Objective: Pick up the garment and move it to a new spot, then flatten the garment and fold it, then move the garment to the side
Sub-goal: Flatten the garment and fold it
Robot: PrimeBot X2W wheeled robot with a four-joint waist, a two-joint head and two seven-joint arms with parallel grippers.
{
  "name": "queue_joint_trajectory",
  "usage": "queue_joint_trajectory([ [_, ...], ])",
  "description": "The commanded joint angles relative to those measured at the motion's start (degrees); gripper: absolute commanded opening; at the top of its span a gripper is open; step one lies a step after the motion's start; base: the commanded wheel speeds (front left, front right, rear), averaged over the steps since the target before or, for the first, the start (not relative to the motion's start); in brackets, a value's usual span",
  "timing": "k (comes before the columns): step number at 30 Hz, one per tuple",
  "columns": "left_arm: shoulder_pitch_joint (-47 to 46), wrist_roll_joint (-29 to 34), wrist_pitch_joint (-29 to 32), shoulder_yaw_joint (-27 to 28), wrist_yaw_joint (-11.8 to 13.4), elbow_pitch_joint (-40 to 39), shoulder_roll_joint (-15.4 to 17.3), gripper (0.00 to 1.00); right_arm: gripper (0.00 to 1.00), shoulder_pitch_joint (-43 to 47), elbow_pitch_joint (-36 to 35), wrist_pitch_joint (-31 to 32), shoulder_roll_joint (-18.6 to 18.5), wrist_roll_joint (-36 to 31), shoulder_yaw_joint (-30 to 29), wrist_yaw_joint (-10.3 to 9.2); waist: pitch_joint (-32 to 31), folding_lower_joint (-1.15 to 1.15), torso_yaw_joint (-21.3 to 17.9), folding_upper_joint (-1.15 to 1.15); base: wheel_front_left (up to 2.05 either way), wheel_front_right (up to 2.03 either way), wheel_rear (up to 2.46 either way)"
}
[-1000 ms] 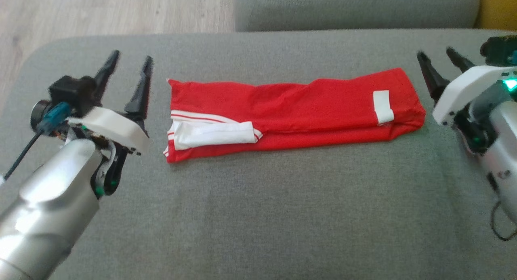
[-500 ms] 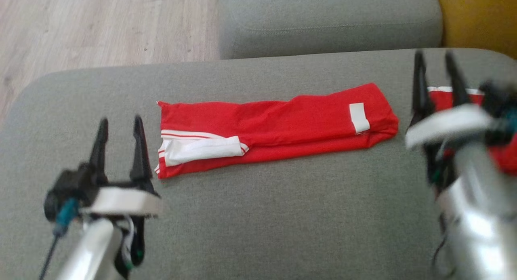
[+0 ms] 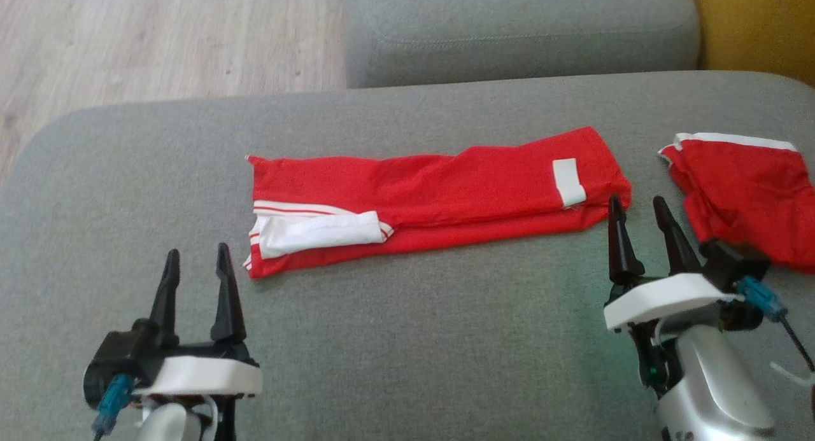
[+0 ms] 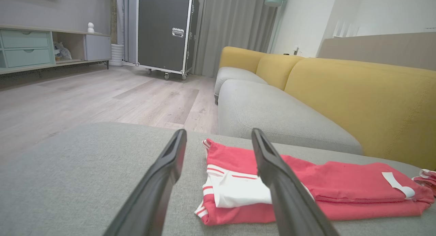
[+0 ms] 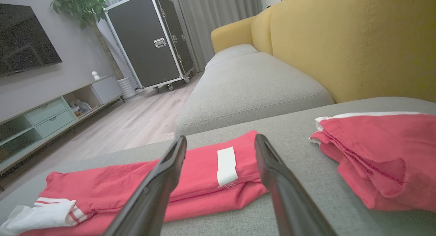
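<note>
A red garment (image 3: 433, 199) with white trim lies folded into a long strip across the grey sofa seat (image 3: 407, 339); it also shows as the red garment (image 4: 306, 191) and red garment (image 5: 153, 185) in the wrist views. My left gripper (image 3: 194, 263) stands open in front of the strip's left end, apart from it. Open too, my right gripper (image 3: 637, 215) sits just in front of the strip's right end, where a white label (image 3: 568, 182) shows. Nothing is between either pair of fingers.
A second red piece of clothing (image 3: 745, 193) lies bunched at the seat's right edge, close to my right gripper. Another grey seat cushion (image 3: 516, 30) lies beyond, with a yellow backrest (image 5: 357, 42) to the right. Wooden floor (image 3: 159, 40) lies past the seat's left end.
My right arm has shifted, bringing the second red piece into clear sight. Both arms have drawn back toward me: the grippers now stand in front of the strip's ends rather than beside them.
</note>
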Motion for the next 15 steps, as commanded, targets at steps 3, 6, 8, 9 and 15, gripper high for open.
queue_joint_trajectory([
  [3, -4.30, 2.14, -0.28, 3.17, -2.35, -0.51, -1.25, 1.00, 1.00, -4.34, -1.17, -0.57, 0.16, -2.19, 0.58, -0.04, 2.25, 0.00, 1.52, 0.00, 0.00, 0.00, 0.00],
  [6, -5.78, 3.43, -0.28, 3.87, -3.90, 0.20, -2.47, 1.00, 1.00, -7.32, 0.24, 0.75, 0.16, -5.26, -1.81, -0.04, 4.52, 0.00, 2.74, 0.00, 0.00, 0.00, 0.00],
  [8, -7.04, 4.11, -0.28, 4.40, -4.80, 0.71, -3.09, 1.00, 1.00, -10.04, 1.92, 2.66, 0.16, -7.65, -4.14, -0.04, 6.42, 0.00, 3.81, 0.00, 0.00, 0.00, 0.00],
  [9, -7.80, 4.49, -0.28, 4.50, -5.28, 1.01, -3.37, 1.00, 1.00, -11.47, 3.13, 4.10, 0.16, -8.98, -5.81, -0.04, 7.38, 0.00, 4.43, 0.00, 0.00, 0.00, 0.00],
  [15, -12.38, 6.26, -0.28, 4.37, -7.89, 3.04, -5.42, 1.00, 1.00, -20.52, 13.50, 10.88, 0.03, -16.38, -19.70, -0.04, 11.78, 0.00, 8.91, 0.00, 0.00, 0.00, 0.00],
])
